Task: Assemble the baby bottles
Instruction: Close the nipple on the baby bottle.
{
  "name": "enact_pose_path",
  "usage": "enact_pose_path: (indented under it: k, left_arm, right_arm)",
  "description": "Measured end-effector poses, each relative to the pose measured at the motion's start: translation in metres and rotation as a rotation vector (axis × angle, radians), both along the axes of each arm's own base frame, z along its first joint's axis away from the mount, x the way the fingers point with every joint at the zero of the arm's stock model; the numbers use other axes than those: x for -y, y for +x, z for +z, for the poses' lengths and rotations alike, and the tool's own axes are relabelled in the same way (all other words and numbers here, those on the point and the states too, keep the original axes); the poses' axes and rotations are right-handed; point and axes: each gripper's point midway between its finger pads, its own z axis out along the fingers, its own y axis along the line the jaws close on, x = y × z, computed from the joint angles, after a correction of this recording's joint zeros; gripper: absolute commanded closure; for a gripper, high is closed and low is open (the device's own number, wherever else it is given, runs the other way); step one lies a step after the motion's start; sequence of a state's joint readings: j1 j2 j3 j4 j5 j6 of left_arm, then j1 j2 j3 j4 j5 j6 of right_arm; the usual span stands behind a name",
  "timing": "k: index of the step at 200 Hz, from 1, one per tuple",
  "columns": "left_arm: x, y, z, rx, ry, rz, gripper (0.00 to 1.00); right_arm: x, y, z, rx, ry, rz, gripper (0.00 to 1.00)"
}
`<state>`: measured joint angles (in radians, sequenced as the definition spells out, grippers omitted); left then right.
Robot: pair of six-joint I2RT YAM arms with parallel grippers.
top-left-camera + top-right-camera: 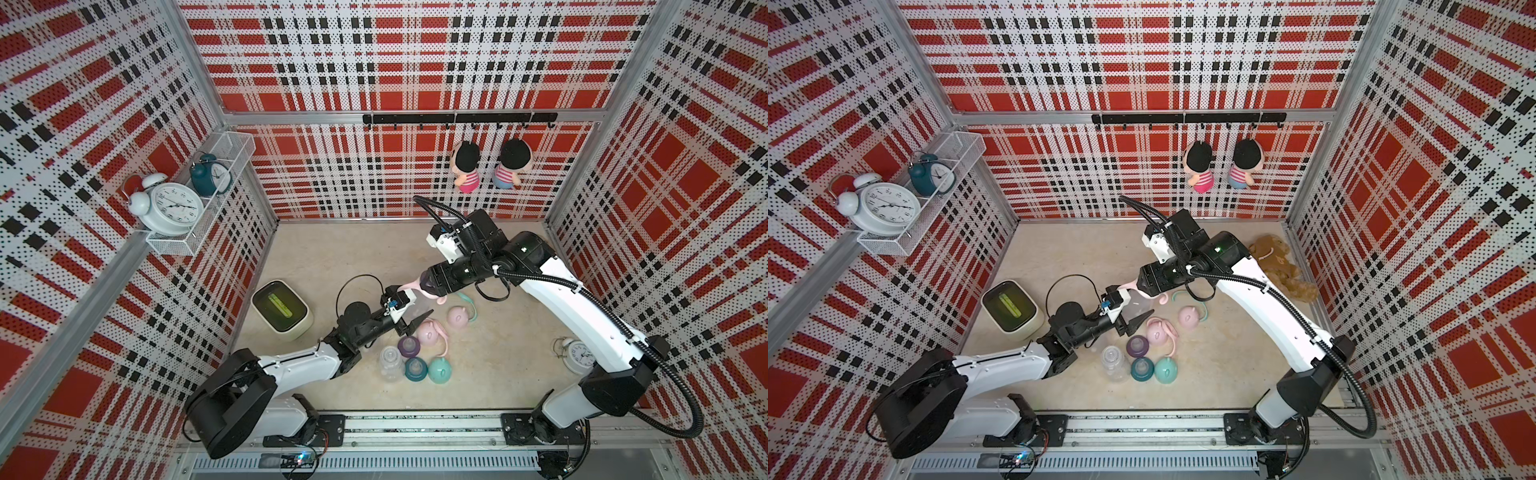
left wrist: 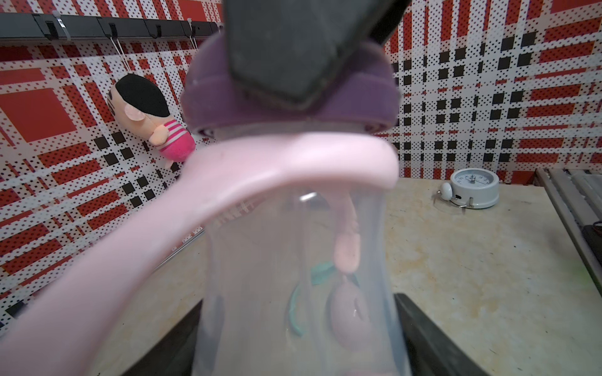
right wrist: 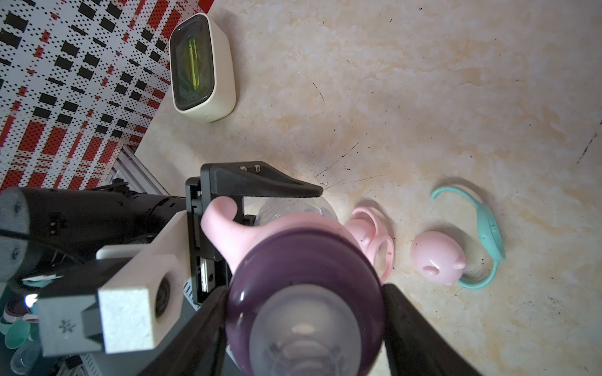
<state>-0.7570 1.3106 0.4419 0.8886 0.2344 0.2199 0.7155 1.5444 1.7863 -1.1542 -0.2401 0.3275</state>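
Left gripper (image 1: 418, 317): clenched on the clear bottle (image 2: 293, 276), mid-frame in both top views.
Right gripper (image 3: 306, 289): clamped around the purple collar (image 3: 293, 260) at that bottle's neck.
Left wrist view: only here, a sliver of neck shows between the collar and the pink handle ring (image 2: 293, 159).
Right wrist view: pink cap (image 3: 436, 257) just beside teal handle ring (image 3: 485, 234), right of frame on the desk (image 3: 423, 97).
Brown plush (image 1: 1283, 266): seen in a top view only, right edge.
Spare bottle (image 1: 390, 363): standing below centre in both top views.
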Motion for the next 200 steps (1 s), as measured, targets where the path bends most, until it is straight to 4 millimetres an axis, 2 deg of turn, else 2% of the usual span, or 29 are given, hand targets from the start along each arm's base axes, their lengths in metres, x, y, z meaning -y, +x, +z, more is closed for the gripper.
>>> enact_pose_path:
  k: [12, 60, 97, 120, 160, 200]
  left_arm:
    - [0.000, 0.001, -0.001, -0.004, 0.000, 0.014, 1.00]
    - [0.001, 0.009, -0.008, -0.019, 0.014, 0.091, 1.00]
    - [-0.005, 0.017, -0.007, -0.019, 0.013, 0.157, 1.00]
    - [-0.006, 0.022, -0.001, -0.010, 0.004, 0.188, 1.00]
    - [-0.006, 0.030, 0.012, 0.011, -0.013, 0.230, 1.00]
    - [-0.005, 0.033, 0.011, 0.009, -0.007, 0.240, 1.00]
  right_arm:
    - [0.001, 0.001, -0.001, -0.007, 0.010, -0.029, 0.43]
    - [0.004, 0.011, -0.010, -0.061, 0.060, -0.191, 0.44]
    - [0.001, 0.023, -0.013, -0.108, 0.129, -0.313, 0.45]
    - [0.002, 0.031, -0.009, -0.114, 0.166, -0.372, 0.46]
    - [0.005, 0.040, 0.002, -0.110, 0.201, -0.456, 0.40]
    - [0.005, 0.043, 0.002, -0.119, 0.196, -0.479, 0.35]
